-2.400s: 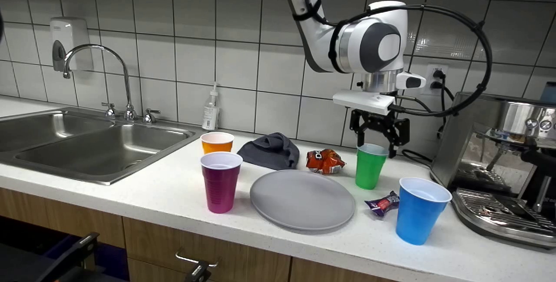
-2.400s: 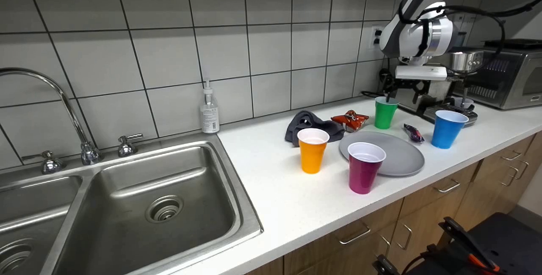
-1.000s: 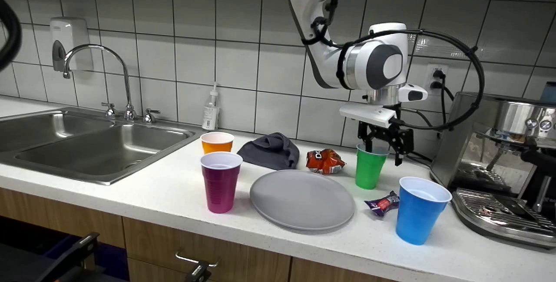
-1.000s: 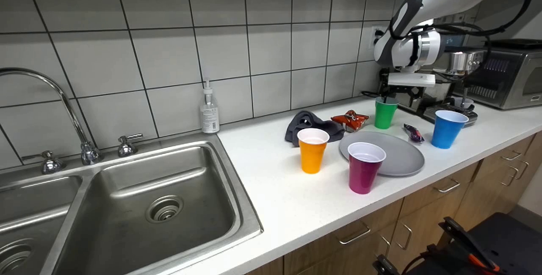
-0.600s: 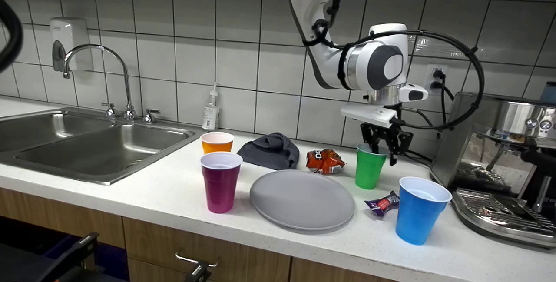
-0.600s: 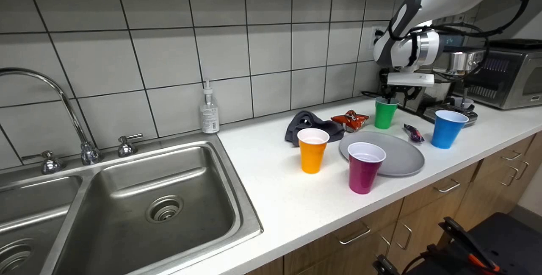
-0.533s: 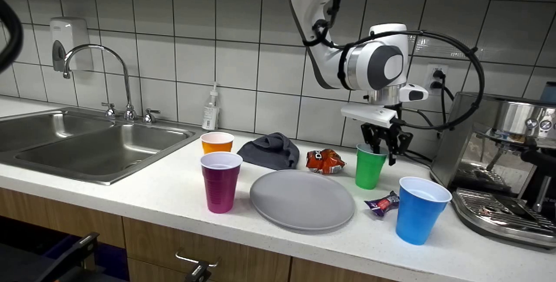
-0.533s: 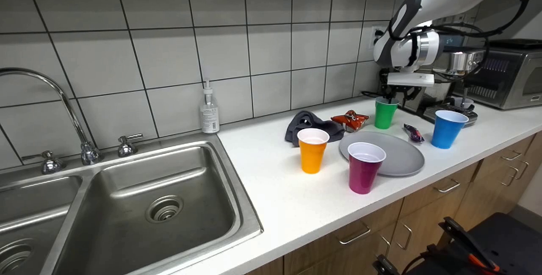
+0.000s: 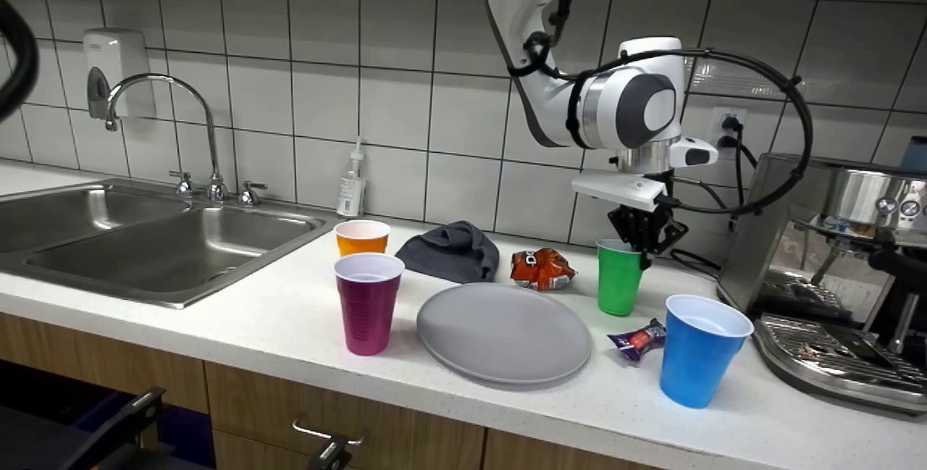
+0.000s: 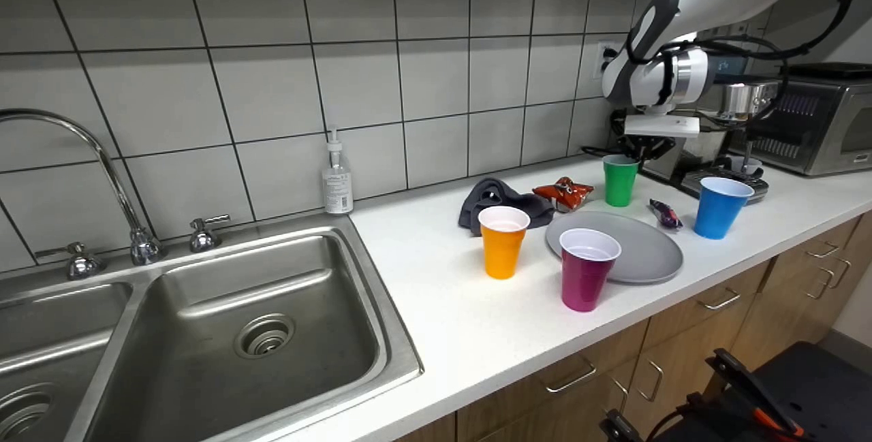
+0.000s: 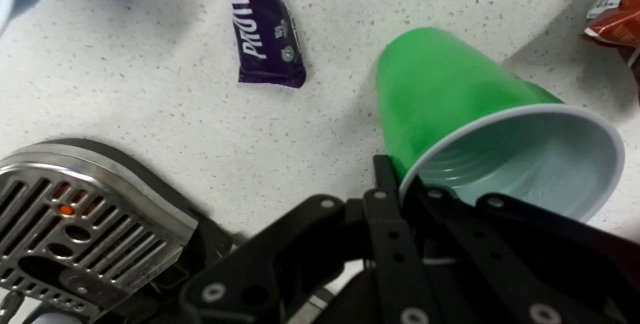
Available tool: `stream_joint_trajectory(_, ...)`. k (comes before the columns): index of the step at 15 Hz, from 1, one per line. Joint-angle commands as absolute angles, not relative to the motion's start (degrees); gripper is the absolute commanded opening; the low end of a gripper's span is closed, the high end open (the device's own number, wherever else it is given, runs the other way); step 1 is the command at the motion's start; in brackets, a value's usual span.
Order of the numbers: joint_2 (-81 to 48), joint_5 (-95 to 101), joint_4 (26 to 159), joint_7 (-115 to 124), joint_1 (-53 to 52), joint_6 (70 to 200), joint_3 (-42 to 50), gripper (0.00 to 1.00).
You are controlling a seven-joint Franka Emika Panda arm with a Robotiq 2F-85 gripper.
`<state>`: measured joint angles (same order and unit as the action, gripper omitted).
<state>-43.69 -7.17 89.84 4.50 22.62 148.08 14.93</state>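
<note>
On the counter [image 9: 290, 296], the claw [image 11: 401, 176] pinches the green cup [image 11: 440, 84]

Near the wall [image 9: 395, 101], the green cup stands on the counter with its mouth up. The claw is closed on the cup's side, right at the rim, its two fingers almost together. In the wrist view, one finger is outside the cup and one dips inside, with the thin edge squeezed between them.

A red bag [image 9: 542, 269] and a bar [image 11: 265, 29] that says PROTEIN lie near the cup. The bag is between the cup and a grey cloth [image 9: 456, 256]. The bar is between a round plate [image 9: 503, 332] and a blue cup [image 9: 699, 361]. That blue cup stands near a shiny coffee machine [image 9: 854, 202]. A purple cup [image 9: 367, 311] stands just beside the plate, across from the bar. An orange cup [image 10: 503, 248] stands near it. Farther off, a bottle [image 10: 337, 186] stands by the wall at the corner of a steel sink [image 10: 218, 387] with a bent tap [image 9: 159, 77].
</note>
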Motion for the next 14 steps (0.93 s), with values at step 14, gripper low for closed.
stream_joint_trajectory(14, -35.18, -7.38, 99.16, -1.24, 25.01, 152.43, 13.02, 0.01)
